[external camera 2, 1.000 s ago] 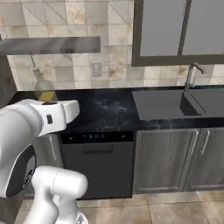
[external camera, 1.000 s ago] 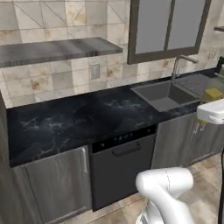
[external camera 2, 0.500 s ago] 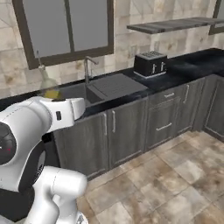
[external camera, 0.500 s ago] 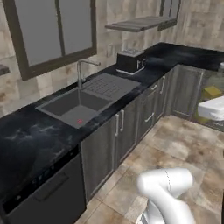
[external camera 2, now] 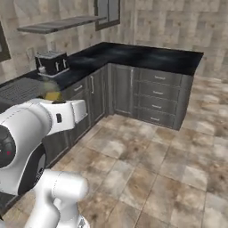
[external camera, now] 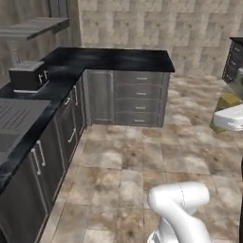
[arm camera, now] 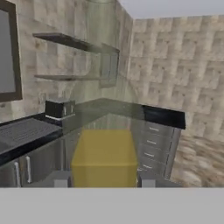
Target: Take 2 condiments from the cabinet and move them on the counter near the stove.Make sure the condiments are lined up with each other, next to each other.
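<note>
The whole view has swung since the earlier frames: the sink run now lies at the left edge, and the black counter (external camera: 114,59) turns a corner ahead above grey drawers (external camera 2: 158,95). A toaster (external camera 2: 51,62) sits on its left run. The gripper (arm camera: 104,181) is clamped on the oil bottle (arm camera: 104,157), carried over the floor.

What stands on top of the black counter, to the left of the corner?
A black toaster stands on the counter, close to the wall under a grey shelf. In the hand view the yellow-green oil bottle, held in the shut pincer, covers part of the counter behind it.
</note>
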### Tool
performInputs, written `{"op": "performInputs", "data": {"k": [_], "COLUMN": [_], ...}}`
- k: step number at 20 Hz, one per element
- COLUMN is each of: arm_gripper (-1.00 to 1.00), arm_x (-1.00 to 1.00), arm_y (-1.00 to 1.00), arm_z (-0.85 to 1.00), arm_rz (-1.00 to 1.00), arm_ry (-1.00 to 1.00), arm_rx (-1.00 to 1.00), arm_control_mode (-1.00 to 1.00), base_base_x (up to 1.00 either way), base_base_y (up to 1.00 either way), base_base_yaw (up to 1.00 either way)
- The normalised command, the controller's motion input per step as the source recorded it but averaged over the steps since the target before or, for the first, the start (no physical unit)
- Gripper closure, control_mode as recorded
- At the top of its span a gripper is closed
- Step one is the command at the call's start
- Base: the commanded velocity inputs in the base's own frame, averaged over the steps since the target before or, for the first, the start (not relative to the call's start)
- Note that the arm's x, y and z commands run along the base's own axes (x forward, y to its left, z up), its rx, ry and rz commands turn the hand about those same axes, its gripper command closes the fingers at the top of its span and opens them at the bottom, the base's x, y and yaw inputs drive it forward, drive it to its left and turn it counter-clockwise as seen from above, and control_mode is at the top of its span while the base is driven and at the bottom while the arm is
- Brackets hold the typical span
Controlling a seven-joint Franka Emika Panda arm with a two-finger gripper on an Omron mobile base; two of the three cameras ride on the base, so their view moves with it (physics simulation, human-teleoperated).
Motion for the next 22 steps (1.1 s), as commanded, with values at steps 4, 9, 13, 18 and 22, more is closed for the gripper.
{"op": "performInputs", "data": {"k": [4,9,13,18,22], "arm_gripper": [1.0,1.0,1.0,1.0,1.0], "arm_x": [0.0,0.0,0.0,0.0,0.0], "arm_y": [0.0,0.0,0.0,0.0,0.0], "arm_z": [0.0,0.0,0.0,0.0,0.0], "arm_rz": [0.0,0.0,0.0,0.0,0.0], "arm_ry": [0.0,0.0,0.0,0.0,0.0], "arm_rx": [0.0,0.0,0.0,0.0,0.0], "arm_control_mode": [1.0,1.0,1.0,1.0,1.0], "base_base_x": [0.0,0.33,0.82,0.93,1.0], "base_base_y": [-0.67,-0.66,-0.11,0.0,-0.03], "base_base_yaw": [-0.8,-0.66,-0.29,-0.13,-0.18]}}
